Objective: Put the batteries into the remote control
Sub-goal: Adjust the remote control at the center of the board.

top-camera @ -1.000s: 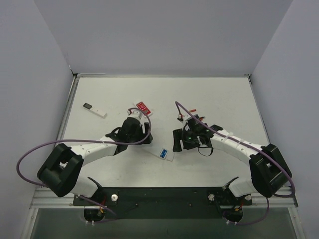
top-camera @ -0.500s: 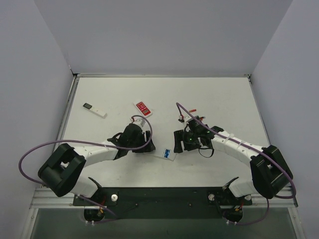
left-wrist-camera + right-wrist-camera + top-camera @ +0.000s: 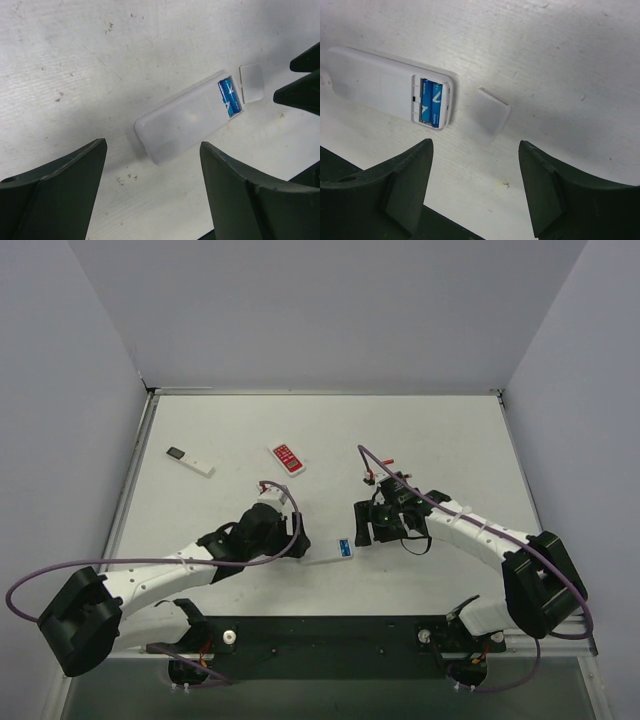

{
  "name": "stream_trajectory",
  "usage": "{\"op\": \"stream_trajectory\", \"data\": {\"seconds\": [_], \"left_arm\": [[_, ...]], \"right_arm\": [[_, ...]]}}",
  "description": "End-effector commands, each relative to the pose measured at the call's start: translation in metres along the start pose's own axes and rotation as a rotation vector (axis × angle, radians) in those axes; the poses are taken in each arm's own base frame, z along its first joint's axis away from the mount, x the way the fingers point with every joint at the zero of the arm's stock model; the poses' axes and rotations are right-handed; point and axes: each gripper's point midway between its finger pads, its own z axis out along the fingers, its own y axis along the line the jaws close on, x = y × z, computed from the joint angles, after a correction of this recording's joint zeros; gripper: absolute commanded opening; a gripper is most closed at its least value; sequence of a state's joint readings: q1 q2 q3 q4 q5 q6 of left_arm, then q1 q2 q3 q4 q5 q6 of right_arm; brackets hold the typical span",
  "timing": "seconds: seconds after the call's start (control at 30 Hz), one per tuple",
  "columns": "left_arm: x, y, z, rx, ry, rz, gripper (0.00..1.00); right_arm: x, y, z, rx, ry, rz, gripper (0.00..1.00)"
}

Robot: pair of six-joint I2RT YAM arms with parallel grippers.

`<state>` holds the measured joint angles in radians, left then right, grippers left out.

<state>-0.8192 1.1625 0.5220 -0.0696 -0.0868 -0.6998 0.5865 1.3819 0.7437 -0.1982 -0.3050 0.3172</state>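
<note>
The left fingers [image 3: 65, 185], drawn back, hang spread and empty over the remote control [image 3: 185, 122], back-up on the worktop [image 3: 450, 440]; right fingers [image 3: 395, 185] likewise released; both batteries [image 3: 431, 102] sit in its bay; only the loose cover [image 3: 490, 116] seems left to fit.

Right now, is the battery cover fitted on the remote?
No, the cover lies loose beside the remote control, leaving the batteries exposed.
</note>
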Motion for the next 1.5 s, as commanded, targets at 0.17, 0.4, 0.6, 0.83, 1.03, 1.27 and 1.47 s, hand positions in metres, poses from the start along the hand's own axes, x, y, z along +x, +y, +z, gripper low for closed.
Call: {"op": "stream_trajectory", "data": {"seconds": [0.17, 0.4, 0.6, 0.83, 1.03, 1.27, 1.47], "left_arm": [[-0.028, -0.026, 0.000, 0.024, -0.138, 0.544, 0.96], [0.001, -0.046, 0.032, 0.145, -0.013, 0.755, 0.97], [0.020, -0.063, 0.054, 0.255, 0.100, 0.881, 0.97], [0.054, -0.063, 0.050, 0.358, 0.255, 0.918, 0.76], [0.068, -0.062, 0.041, 0.393, 0.330, 0.901, 0.61], [0.079, -0.062, 0.035, 0.400, 0.380, 0.864, 0.50], [0.096, -0.061, 0.031, 0.391, 0.438, 0.833, 0.59]], "right_arm": [[-0.006, -0.027, -0.009, 0.177, 0.034, 0.145, 0.63], [-0.004, -0.029, -0.011, 0.168, 0.035, 0.154, 0.63], [0.000, -0.031, -0.014, 0.165, 0.044, 0.142, 0.62], [0.005, -0.031, -0.016, 0.158, 0.095, 0.087, 0.62], [0.000, -0.027, -0.016, 0.142, 0.104, 0.068, 0.62], [0.002, -0.027, -0.017, 0.141, 0.131, 0.044, 0.62], [0.002, -0.027, -0.018, 0.139, 0.140, 0.033, 0.62]]}}
